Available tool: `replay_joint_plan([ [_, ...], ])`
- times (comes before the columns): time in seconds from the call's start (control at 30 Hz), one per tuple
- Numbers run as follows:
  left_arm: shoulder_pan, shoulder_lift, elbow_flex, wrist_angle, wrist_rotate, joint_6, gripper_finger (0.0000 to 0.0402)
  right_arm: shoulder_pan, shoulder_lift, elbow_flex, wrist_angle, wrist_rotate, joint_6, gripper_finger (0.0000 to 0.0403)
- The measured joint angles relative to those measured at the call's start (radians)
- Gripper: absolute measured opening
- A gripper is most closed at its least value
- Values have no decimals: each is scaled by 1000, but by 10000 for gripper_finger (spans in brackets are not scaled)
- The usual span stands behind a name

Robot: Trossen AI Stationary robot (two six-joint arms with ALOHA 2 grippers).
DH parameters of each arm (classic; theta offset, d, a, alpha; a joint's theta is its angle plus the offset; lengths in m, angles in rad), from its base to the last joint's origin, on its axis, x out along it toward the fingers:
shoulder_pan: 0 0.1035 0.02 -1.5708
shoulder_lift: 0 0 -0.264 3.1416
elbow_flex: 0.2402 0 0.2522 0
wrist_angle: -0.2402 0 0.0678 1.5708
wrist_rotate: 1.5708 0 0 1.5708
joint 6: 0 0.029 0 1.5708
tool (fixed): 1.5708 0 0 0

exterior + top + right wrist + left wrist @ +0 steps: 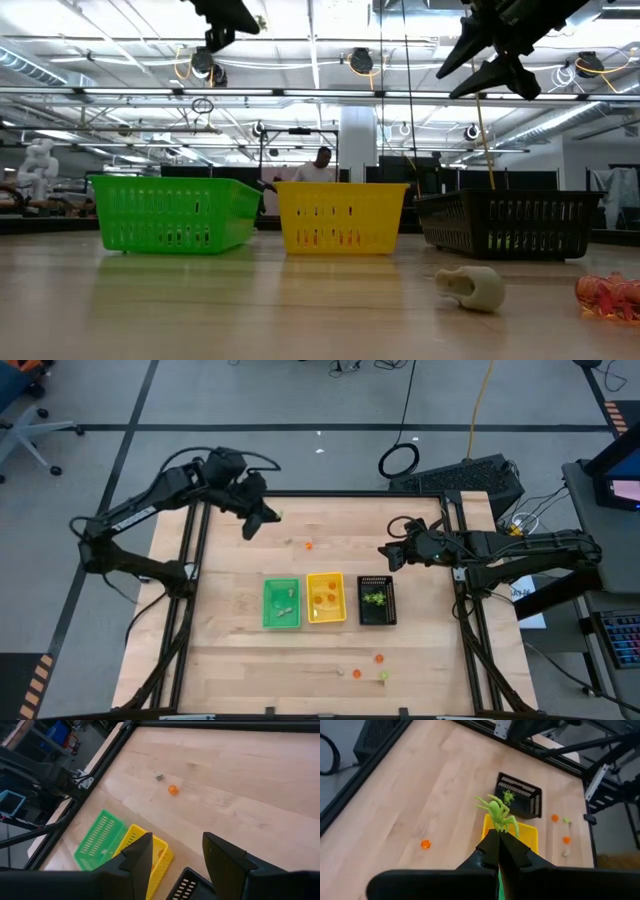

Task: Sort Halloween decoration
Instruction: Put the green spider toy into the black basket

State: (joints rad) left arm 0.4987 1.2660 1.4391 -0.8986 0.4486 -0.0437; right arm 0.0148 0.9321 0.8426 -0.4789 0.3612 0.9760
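Observation:
A yellow-green spider trinket (496, 811) sticks out past the tips of my left gripper (499, 839), which is shut on it high above the table's far left part (268, 515). My right gripper (175, 851) hangs open above the table beyond the black tray (377, 600), with nothing between its fingers. Green (281, 603), yellow (326, 598) and black trays stand in a row mid-table, each with a few trinkets inside. A loose orange trinket (308, 545) lies beyond the trays. Orange (380, 657) and yellow-green (383, 675) trinkets lie near the front edge. My left gripper pinches the spider's rear legs (503, 828) between its two fingertips, at their free ends. The fingers slant downward toward the trays. The spider is lifted clear of the table, its body and front legs jutting forward beyond the fingertips.
In the low view a whitish trinket (475, 286) and an orange one (610, 295) lie on the wood in front of the black tray (510, 222). Dark frame rails (195, 560) run along the table's left and right sides. Bare wood lies left of the green tray.

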Motion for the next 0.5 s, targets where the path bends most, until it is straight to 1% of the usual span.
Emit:
replay_joint_plan([
  [0.2,-95,-34,0,9,-69,0,0,15,0,0,0,-78,8,162],
  [0.33,-155,-40,0,19,-123,-2,0,30,0,0,0,-83,-6,162],
  [0.43,-196,-41,0,58,-175,-2,0,33,0,0,0,-86,-45,162],
  [0.5,-218,-40,0,88,-205,-1,0,33,0,0,-3,-112,-64,162],
])
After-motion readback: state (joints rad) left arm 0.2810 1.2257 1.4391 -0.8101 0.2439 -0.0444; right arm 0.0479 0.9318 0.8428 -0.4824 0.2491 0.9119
